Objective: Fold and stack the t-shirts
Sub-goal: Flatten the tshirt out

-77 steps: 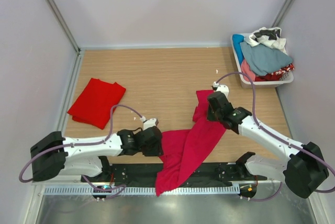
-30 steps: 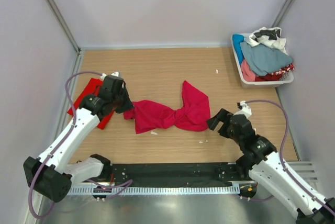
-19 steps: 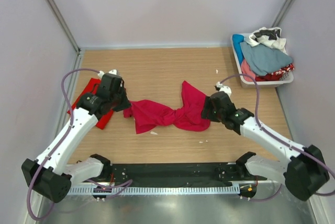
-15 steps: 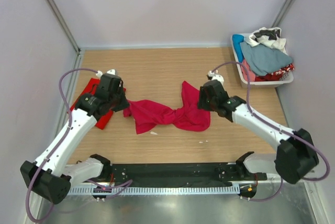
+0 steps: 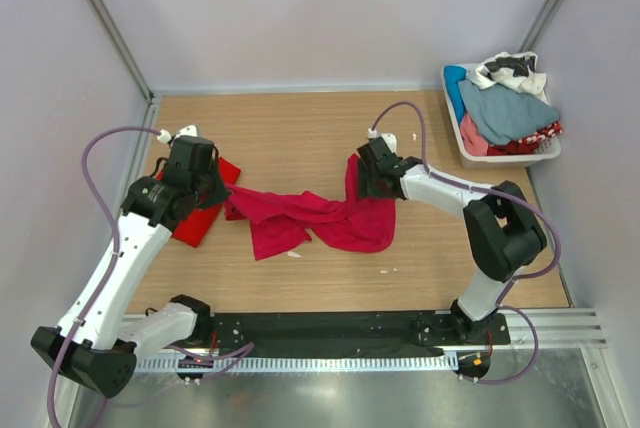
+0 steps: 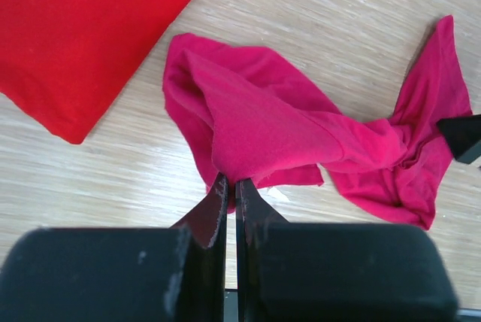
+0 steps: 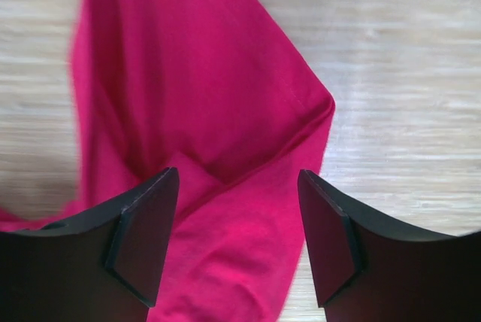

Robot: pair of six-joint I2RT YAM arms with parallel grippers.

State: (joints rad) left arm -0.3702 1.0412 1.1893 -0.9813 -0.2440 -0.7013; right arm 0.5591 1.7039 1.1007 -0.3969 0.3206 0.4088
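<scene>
**Gripping the crimson shirt (image 5: pixel 335 220) at one end, jaws spread over the other**

Top view: the crimson shirt lies crumpled and twisted in a band across the middle of the wooden table (image 5: pixel 300 123). The left gripper (image 5: pixel 220 196) sits at the band's left end, where the cloth is gathered to a point. Just beside it, partly under the left arm, the scarlet shirt (image 5: pixel 192 226) lies folded flat near the table's left edge. The right gripper (image 5: pixel 360 183) is over the right end of the crimson shirt, where a flap of cloth points toward the back wall. A white basket (image 5: pixel 468 156) heaped with mixed clothes (image 5: pixel 505 108) stands in the far right corner, well apart from both shirts.

Left wrist view: the left gripper (image 6: pixel 229 194) has its two fingers (image 6: pixel 216 209) pressed together on a bunched fold of the crimson shirt (image 6: pixel 285 130). From the pinch the cloth runs away to the right in wrinkles. A corner of the scarlet shirt (image 6: pixel 83 28) lies smooth and flat at upper left, near the crimson cloth but with bare wood showing between them.

Right wrist view: the right gripper (image 7: pixel 237 239) has its fingers (image 7: pixel 143 239) set wide apart with nothing held. The crimson shirt (image 7: pixel 195 96) lies on the table (image 7: pixel 406 74) between and beyond them, one folded corner pointing right. Whether the fingertips touch the cloth cannot be told.
</scene>
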